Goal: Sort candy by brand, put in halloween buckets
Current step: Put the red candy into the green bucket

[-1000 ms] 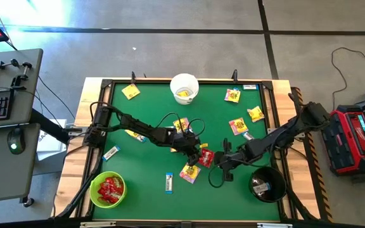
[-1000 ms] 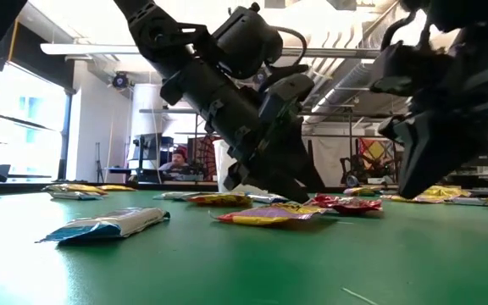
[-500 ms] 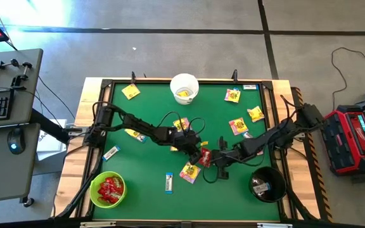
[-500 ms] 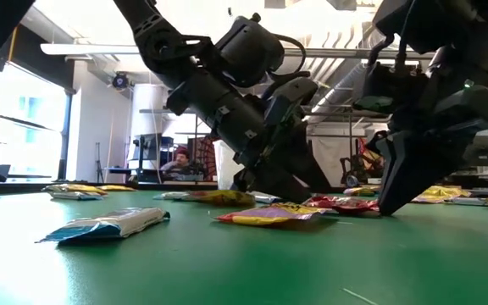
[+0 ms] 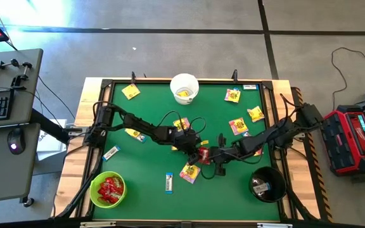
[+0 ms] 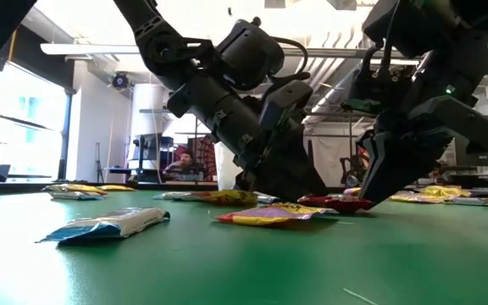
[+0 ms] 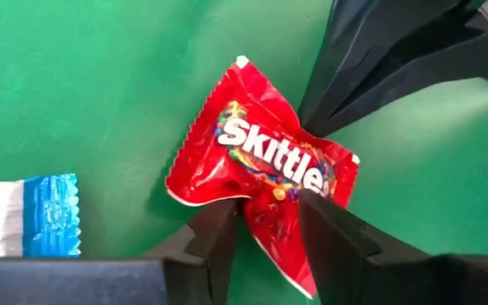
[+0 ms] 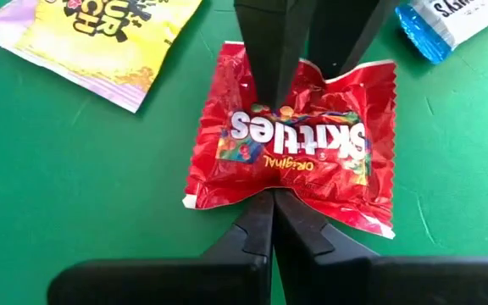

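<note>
1. Red packet point(image 5: 203, 154): mid-table, flat on the green mat point(image 5: 144, 171), well clear of every edge.
2. Left gripper point(image 7: 265, 222): part-open, straddling one packet edge.
3. Right gripper point(image 8: 271, 222): closed, tips touching the opposite edge.
4. Yellow packet point(image 5: 189, 172) just beside; blue-white bar point(image 5: 168, 182) near.
</note>
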You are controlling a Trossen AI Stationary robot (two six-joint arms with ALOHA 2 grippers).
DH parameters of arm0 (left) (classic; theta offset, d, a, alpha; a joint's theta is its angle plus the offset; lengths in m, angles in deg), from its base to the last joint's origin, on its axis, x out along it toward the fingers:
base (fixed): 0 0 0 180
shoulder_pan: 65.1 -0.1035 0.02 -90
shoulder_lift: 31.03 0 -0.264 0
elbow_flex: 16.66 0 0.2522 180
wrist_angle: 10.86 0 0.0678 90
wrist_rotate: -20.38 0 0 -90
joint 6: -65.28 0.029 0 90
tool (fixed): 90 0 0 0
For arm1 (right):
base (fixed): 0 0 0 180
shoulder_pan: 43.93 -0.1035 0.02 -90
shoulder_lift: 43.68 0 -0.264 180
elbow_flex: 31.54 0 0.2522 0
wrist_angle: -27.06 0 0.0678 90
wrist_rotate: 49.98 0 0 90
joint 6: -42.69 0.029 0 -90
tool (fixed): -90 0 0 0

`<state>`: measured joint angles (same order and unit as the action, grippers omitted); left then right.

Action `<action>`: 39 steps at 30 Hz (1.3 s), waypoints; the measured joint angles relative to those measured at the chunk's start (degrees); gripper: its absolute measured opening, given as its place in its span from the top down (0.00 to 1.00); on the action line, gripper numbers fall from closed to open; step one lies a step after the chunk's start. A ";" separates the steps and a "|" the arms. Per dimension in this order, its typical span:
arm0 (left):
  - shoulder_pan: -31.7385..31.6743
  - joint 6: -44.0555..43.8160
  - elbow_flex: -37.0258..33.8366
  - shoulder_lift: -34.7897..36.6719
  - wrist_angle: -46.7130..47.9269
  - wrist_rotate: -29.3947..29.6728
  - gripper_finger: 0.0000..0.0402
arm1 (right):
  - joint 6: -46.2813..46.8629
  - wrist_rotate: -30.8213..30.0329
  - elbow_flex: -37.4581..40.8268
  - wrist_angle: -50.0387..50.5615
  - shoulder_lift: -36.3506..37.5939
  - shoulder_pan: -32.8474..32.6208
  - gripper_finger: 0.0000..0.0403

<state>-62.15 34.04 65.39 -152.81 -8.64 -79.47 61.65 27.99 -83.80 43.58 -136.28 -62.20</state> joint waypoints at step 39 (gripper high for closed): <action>5.79 23.76 -0.07 30.94 43.77 6.56 0.99 | 4.20 -6.65 0.00 7.15 2.38 -3.13 1.00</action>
<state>-56.36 57.79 65.33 -121.88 35.13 -72.91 65.85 21.34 -83.80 50.73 -133.90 -65.32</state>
